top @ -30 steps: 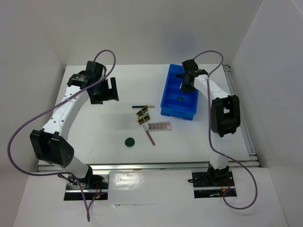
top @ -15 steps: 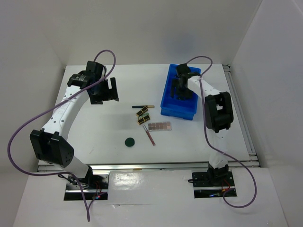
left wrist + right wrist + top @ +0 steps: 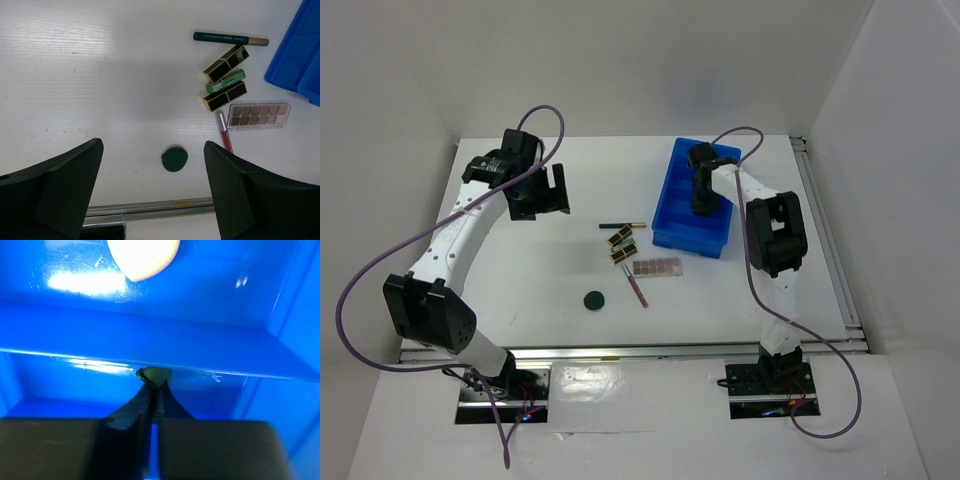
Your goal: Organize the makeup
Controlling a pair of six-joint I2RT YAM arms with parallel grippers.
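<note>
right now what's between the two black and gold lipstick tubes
A small green tube lies between the upper lipstick tube and the lower lipstick tube, close against both. The left wrist view shows it.

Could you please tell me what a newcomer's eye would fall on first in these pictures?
The bright blue bin at the right back of the white table stands out first, with the right claw down inside it, shut, and a beige sponge in the next compartment. Then come the lipstick tubes, a palette and a dark-green disc scattered mid-table, with the left claw open above the table's left side.
</note>
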